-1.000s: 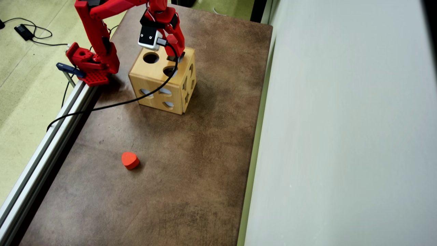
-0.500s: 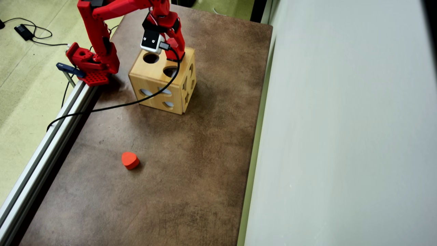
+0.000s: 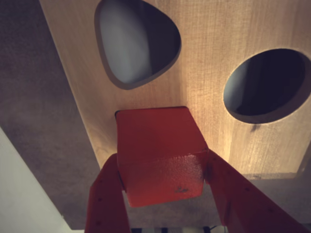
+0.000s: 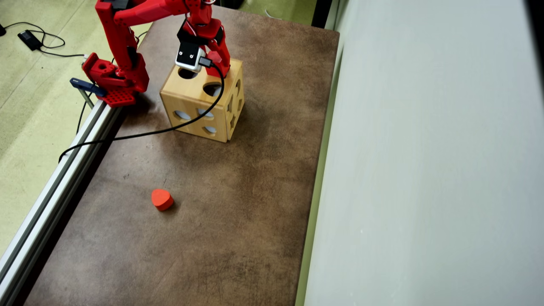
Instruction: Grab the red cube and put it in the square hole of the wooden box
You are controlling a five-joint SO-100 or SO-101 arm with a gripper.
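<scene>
Tool with red cube over wooden box

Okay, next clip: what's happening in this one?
A red robot arm is working over the top of the wooden box. The wrist view shows the gripper shut on the red cube, holding it right at the square hole, whose dark edge peeks out behind the cube. A rounded cut-out and a round hole lie beyond it. An orange-red rounded triangular block sits untouched on the brown table.
</scene>
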